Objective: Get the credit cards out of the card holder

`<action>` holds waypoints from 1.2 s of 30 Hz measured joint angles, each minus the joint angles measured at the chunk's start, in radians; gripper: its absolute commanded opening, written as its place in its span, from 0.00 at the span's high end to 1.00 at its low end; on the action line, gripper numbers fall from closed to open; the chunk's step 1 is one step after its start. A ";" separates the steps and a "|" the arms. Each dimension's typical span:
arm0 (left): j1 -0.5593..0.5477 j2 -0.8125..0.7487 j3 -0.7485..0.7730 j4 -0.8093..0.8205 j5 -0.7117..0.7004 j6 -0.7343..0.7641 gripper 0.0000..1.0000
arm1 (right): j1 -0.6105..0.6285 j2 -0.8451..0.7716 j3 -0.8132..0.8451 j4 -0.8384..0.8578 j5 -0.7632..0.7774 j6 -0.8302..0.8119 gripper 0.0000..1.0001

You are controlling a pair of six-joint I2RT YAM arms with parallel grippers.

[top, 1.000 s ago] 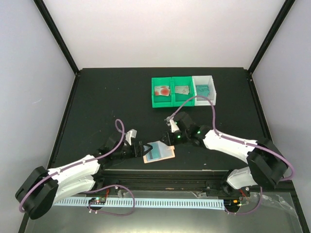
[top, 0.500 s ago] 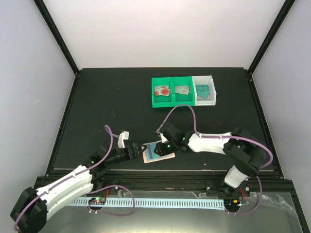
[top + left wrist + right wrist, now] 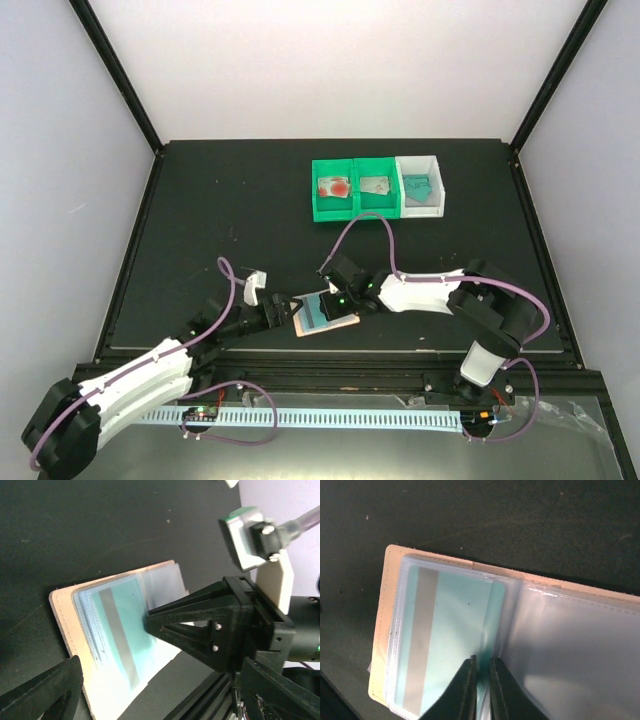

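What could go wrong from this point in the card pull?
1. The right gripper pinches only the edge of the teal card, possibly catching the clear sleeve too. It may slip off or drag the sleeve.
2. The left gripper stands open and is not clamping the card holder, so the holder could slide along with the card.

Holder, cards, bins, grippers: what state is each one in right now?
Holder: lying open.
Teal card: in holder pocket, edge pinched.
Right gripper: shut on teal card.
Left gripper: open, beside holder.
Bins: one card each.
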 measured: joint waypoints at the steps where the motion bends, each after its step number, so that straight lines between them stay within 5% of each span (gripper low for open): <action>1: 0.000 0.011 0.000 0.004 0.001 -0.001 0.12 | 0.000 0.000 -0.001 0.006 0.002 0.002 0.94; 21: 0.000 0.285 0.002 0.199 0.048 -0.022 0.11 | -0.003 0.043 -0.084 0.286 -0.101 0.093 0.99; 36: 0.000 0.287 0.028 0.211 0.086 -0.024 0.20 | -0.002 0.053 -0.120 0.380 -0.138 0.131 0.99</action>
